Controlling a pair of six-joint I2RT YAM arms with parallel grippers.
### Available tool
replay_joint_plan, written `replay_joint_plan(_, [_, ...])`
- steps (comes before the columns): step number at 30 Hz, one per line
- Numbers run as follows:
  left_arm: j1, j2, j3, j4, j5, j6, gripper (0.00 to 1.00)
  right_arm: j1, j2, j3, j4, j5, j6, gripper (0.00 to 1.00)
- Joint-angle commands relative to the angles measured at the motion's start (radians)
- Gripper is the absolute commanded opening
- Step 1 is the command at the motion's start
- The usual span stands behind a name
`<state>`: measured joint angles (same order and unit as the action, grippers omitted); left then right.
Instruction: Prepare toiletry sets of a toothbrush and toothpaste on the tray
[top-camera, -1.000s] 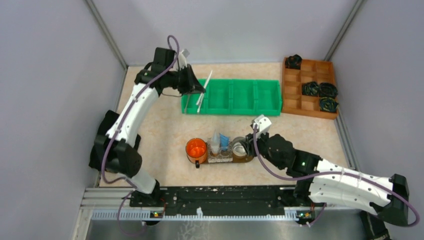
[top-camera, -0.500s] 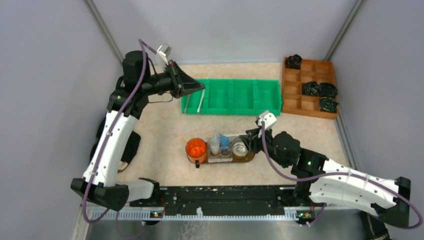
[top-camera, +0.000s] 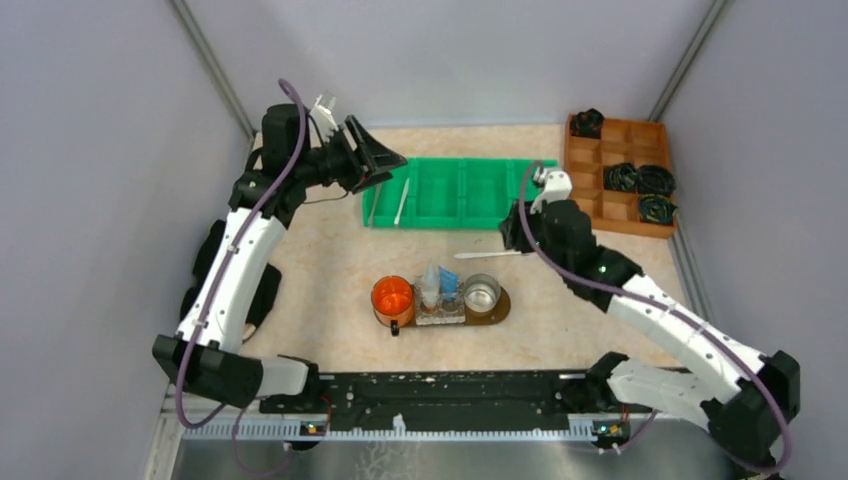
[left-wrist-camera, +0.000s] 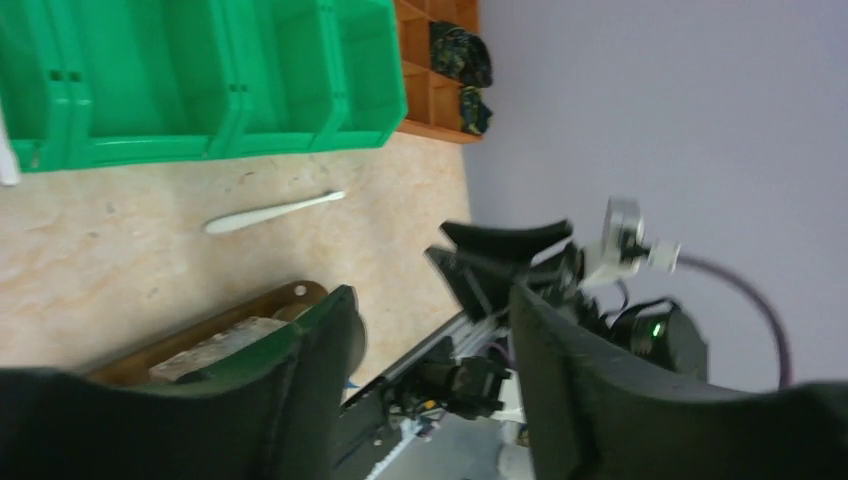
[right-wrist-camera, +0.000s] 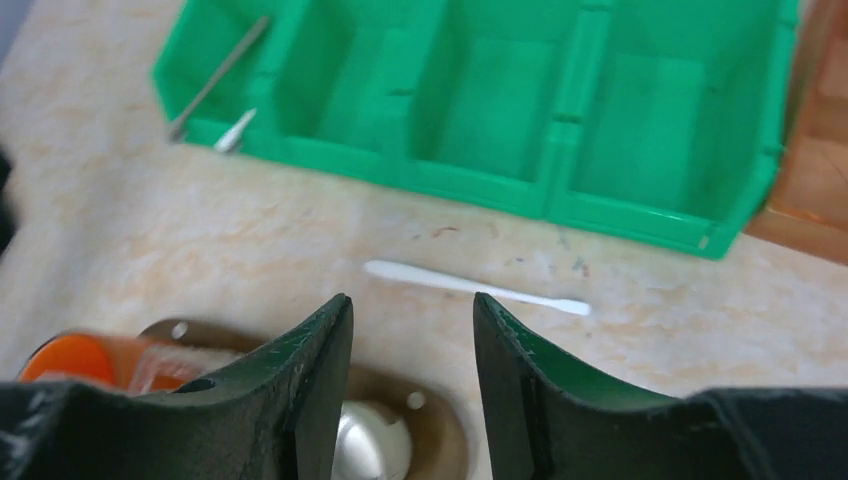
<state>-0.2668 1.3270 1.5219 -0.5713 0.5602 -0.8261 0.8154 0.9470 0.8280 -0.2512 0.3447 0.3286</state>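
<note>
Open tabletop (top-camera: 330, 262) btwn green bin (top-camera: 462, 222) & tray (top-camera: 500, 306), lone toothbrush (top-camera: 487, 254) there

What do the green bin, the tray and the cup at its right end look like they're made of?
Green bin: likely moulded plastic, with a uniform glossy green surface. Tray: apparently wood, dark brown with a slight sheen. Cup: looks like metal, silvery and reflective.
</note>
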Motion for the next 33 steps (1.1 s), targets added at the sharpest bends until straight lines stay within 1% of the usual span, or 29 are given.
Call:
replay_joint_plan(1, [0.012, -0.016, -0.074, 0.027, -0.051, 0.078, 0.71, -0.237, 0.113, 0.040, -0.044, -0.288, 0.110, 0.48])
replay_joint_plan(2, [0.013, -0.016, -0.078, 0.017, -0.066, 0.093, 0.75, -0.249, 0.158, 0.070, -0.070, -0.302, 0.105, 0.47])
replay_joint_plan(3, [0.015, -0.017, -0.076, 0.004, -0.082, 0.109, 0.76, -0.251, 0.212, 0.111, -0.112, -0.306, 0.088, 0.47])
replay_joint_plan(6, [0.018, -0.024, -0.067, -0.019, -0.117, 0.149, 0.78, -0.251, 0.375, 0.214, -0.232, -0.340, 0.041, 0.36])
replay_joint_plan(8, [0.020, -0.032, -0.067, -0.025, -0.125, 0.167, 0.78, -0.251, 0.428, 0.234, -0.264, -0.366, 0.039, 0.33])
replay_joint_plan(12, [0.021, -0.045, -0.081, -0.024, -0.126, 0.190, 0.78, -0.232, 0.452, 0.210, -0.234, -0.351, 0.059, 0.36])
replay_joint_plan(14, [0.023, -0.047, -0.094, -0.014, -0.111, 0.194, 0.77, -0.230, 0.489, 0.221, -0.270, -0.282, 0.047, 0.39])
replay_joint_plan(15, [0.023, -0.047, -0.100, -0.010, -0.100, 0.195, 0.77, -0.227, 0.500, 0.220, -0.277, -0.240, 0.042, 0.42])
replay_joint_plan(17, [0.023, -0.049, -0.118, 0.001, -0.082, 0.198, 0.77, -0.226, 0.503, 0.206, -0.273, -0.183, 0.028, 0.45])
replay_joint_plan(19, [0.024, -0.055, -0.140, 0.017, -0.069, 0.200, 0.77, -0.226, 0.516, 0.210, -0.275, -0.140, 0.008, 0.50])
replay_joint_plan(21, [0.024, -0.055, -0.156, 0.028, -0.058, 0.202, 0.76, -0.227, 0.543, 0.218, -0.269, -0.110, -0.022, 0.52])
replay_joint_plan(27, [0.024, -0.065, -0.173, 0.038, -0.035, 0.210, 0.76, -0.247, 0.558, 0.160, -0.094, -0.141, -0.113, 0.52])
replay_joint_plan(33, [0.026, -0.078, -0.180, 0.030, -0.029, 0.226, 0.76, -0.305, 0.611, 0.154, -0.034, -0.246, -0.212, 0.51])
